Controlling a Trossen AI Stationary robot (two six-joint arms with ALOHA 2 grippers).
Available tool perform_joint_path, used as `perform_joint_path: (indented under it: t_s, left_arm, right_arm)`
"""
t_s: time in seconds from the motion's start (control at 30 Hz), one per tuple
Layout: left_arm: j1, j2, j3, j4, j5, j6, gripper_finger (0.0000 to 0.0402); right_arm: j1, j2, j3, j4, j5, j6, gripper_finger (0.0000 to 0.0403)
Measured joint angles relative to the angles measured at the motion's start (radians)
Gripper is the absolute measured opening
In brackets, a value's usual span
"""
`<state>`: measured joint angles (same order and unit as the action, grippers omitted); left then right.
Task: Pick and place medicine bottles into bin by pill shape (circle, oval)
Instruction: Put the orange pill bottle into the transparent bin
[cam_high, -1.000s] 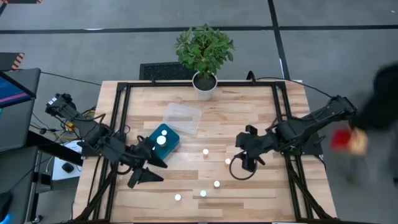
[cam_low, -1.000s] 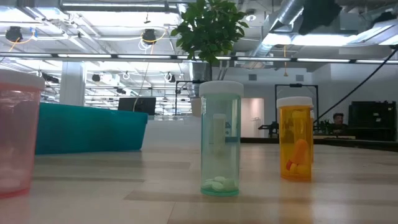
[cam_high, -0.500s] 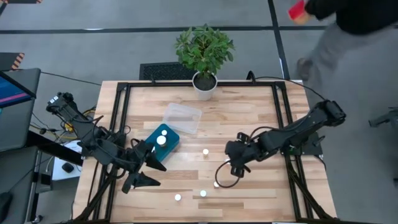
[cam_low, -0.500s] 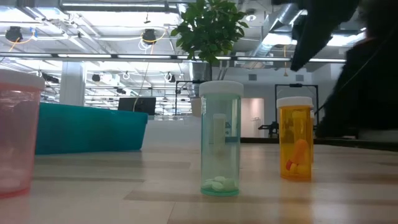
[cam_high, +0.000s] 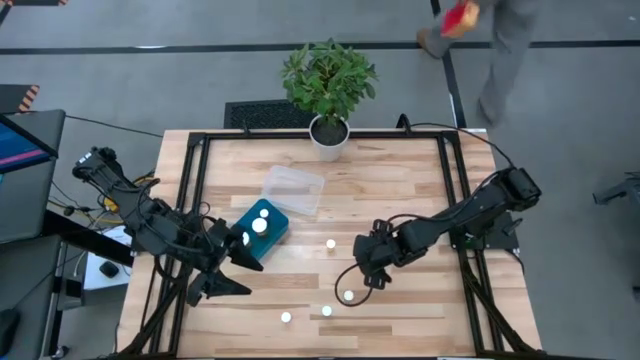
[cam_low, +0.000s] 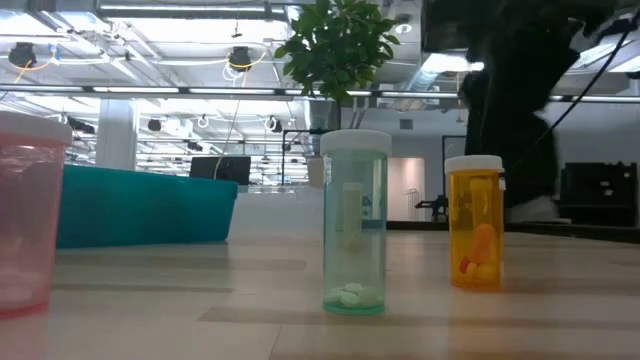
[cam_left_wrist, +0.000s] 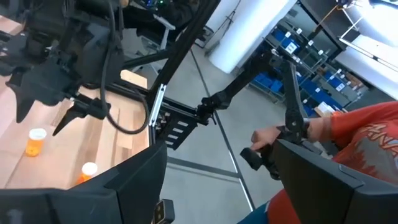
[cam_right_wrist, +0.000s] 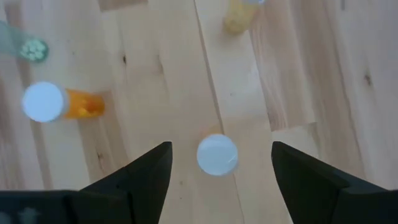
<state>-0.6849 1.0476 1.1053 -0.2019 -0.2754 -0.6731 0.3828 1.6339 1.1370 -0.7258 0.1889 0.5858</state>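
pale wood table (cam_high: 400, 200); right gripper (cam_right_wrist: 216, 163) gapes over a round white-capped bottle (cam_right_wrist: 217, 155); left gripper (cam_high: 228, 275) spread.

On the desk (cam_high: 400, 180), a plant pot (cam_high: 328, 135) is standing at the far edge, with a tray (cam_high: 292, 190) just in front and a bin (cam_high: 262, 222) nearer. The right hand (cam_high: 362, 283) is hovering over a bottle (cam_high: 348, 296); two more bottles (cam_high: 305, 315) are sitting left of it, near the front edge. The left hand (cam_high: 232, 272) is hanging beside the bin.
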Motion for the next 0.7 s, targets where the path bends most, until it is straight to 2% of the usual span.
perform_joint_path:
  t_s: [0.33,0.7]
  left_arm:
    - [0.000,-0.003,0.000,-0.005,0.002,0.003,0.0288]
    - [0.000,-0.003,0.000,-0.015,0.000,0.007,0.0288]
  right_arm:
    - [0.001,0.072,0.000,-0.006,-0.012,-0.011,0.0286]
    - [0.001,0.087,0.000,0.002,-0.030,-0.012,0.0286]
